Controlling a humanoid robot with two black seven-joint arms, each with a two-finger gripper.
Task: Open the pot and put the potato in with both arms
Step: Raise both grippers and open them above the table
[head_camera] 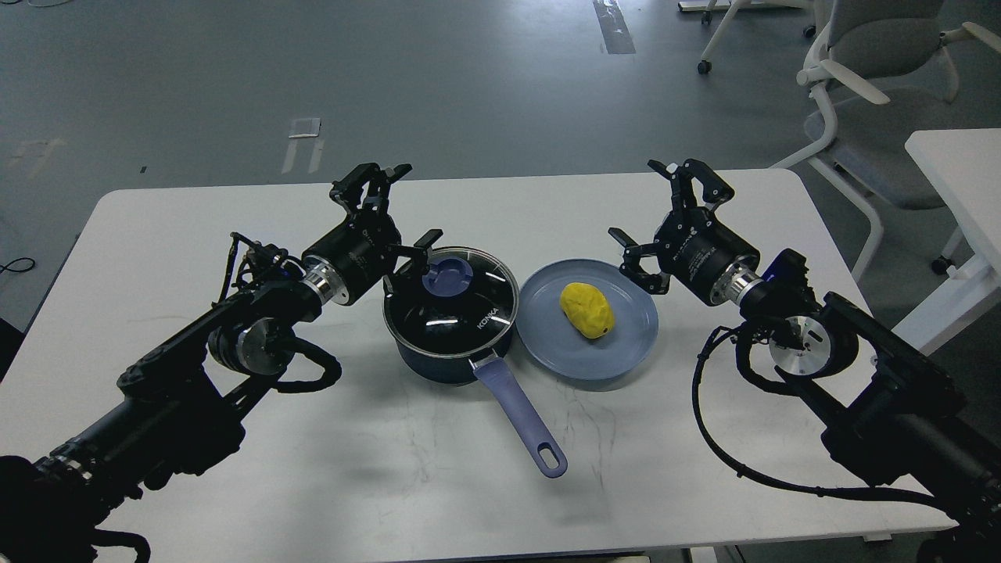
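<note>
The dark navy pot stands at the table's middle with its glass lid on; the lid has a blue knob. Its periwinkle handle points toward the front edge. The yellow potato lies on a light-blue plate just right of the pot. My left gripper hovers at the pot's far-left rim, open and holding nothing, one finger close to the lid. On the far side of the plate, at its right, my right gripper is open and empty too.
The white table carries the pot and the plate. A white office chair stands on the floor beyond the back right corner. A second white table is at the right edge.
</note>
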